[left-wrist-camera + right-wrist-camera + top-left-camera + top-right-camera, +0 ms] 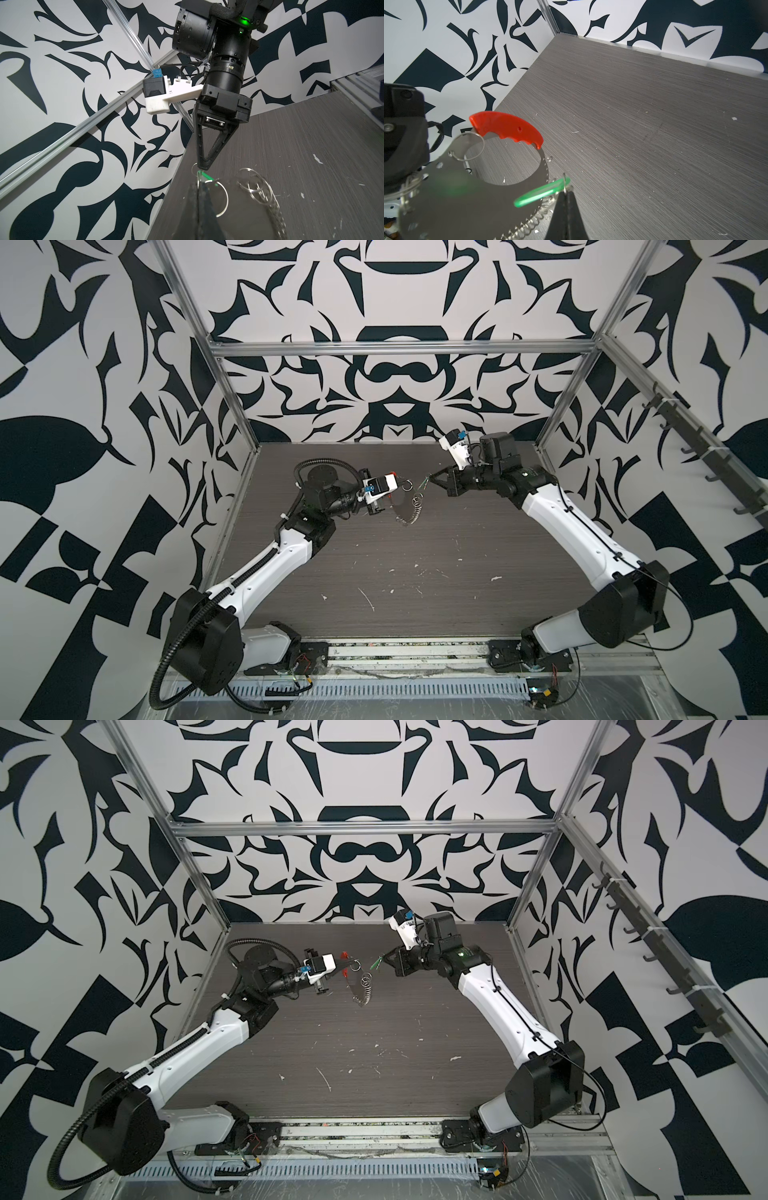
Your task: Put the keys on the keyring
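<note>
I am at the threading step. My left tool [348,965] is pressed together on the metal plate of the keyring [506,126] and holds it above the bench [654,124]. The red grip points away from me and the loose rings [415,506] hang below. My right tool [565,193] is pinched on the small ring [565,182] of the green key tag [537,195], which sticks out sideways just beside the plate's edge. The tag does not look joined to it yet, though I cannot tell whether they touch. Next, I judge, I must bring that small ring to one of the keyring's rings [473,146] and work it on. That calls for fine alignment and a steady left hold.
</note>
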